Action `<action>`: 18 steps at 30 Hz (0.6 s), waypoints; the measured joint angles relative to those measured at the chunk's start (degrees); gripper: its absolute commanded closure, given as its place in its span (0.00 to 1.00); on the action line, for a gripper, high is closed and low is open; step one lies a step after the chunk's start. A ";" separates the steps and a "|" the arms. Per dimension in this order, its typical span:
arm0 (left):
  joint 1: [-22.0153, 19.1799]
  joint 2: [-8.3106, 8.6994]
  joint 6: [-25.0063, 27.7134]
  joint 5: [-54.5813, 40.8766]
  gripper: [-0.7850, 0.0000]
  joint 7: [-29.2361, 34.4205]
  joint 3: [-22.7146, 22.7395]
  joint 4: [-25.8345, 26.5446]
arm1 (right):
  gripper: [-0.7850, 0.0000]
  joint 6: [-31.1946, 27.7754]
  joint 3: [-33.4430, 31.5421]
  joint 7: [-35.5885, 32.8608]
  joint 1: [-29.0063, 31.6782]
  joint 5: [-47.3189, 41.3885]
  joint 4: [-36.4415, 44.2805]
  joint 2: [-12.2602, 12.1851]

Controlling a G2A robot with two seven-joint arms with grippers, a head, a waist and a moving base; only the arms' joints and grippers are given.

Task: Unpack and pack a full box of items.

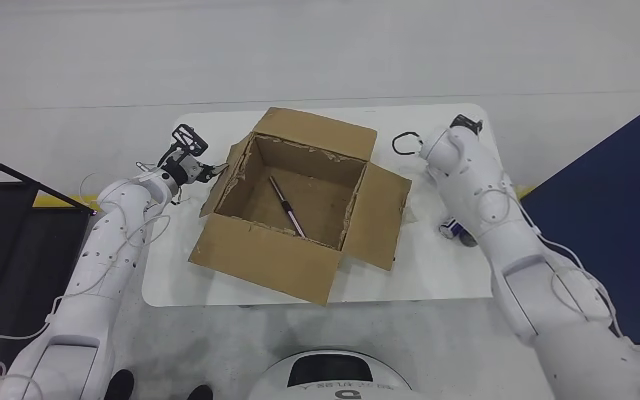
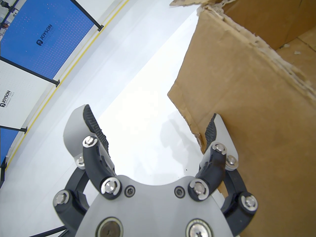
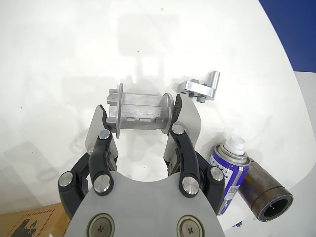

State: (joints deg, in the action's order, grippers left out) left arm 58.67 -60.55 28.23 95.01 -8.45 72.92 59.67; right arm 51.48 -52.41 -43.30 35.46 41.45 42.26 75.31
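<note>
While my left gripper point(image 2: 150, 124) hangs with its jaws spread wide and nothing between them, my right gripper point(image 3: 139, 114) is closed on a flanged metal spool point(image 3: 140, 110), one fingertip pressed against each end. I cannot tell whether the spool rests on the table or is lifted just off it.

The cardboard box point(image 1: 300, 200) sits in the centre of the top view on the white table point(image 1: 430, 285), with its flaps folded outward and its rim torn and ragged. A pen point(image 1: 286, 205) lies on the box floor, slanting from upper left to lower right of the frame.

In the top view my left arm comes in from the lower left and ends at the upper-left corner of the box. In the left wrist view one of my pads point(image 2: 211, 130) is just beside the outer face of a side flap. I cannot tell whether it touches the cardboard.

My right arm lies over the right side of the table. An angled metal bracket point(image 3: 200, 88) lies on the tabletop near the spool but apart from it. Closer to my wrist there is a blue spray can point(image 3: 228, 171) with a white nozzle. Just beside the can, a dark steel sleeve point(image 3: 266, 196) lies on its side with its bore open.
</note>
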 measured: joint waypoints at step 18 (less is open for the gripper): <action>0.00 0.00 0.00 0.00 0.00 0.00 0.00 0.00 | 1.00 -34.24 -21.33 4.49 29.80 -11.55 55.06 -6.57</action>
State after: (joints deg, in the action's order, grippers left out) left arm 58.67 -60.54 28.23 95.01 -8.45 72.92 59.67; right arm 17.24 -73.75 -38.81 65.26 29.90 97.33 68.74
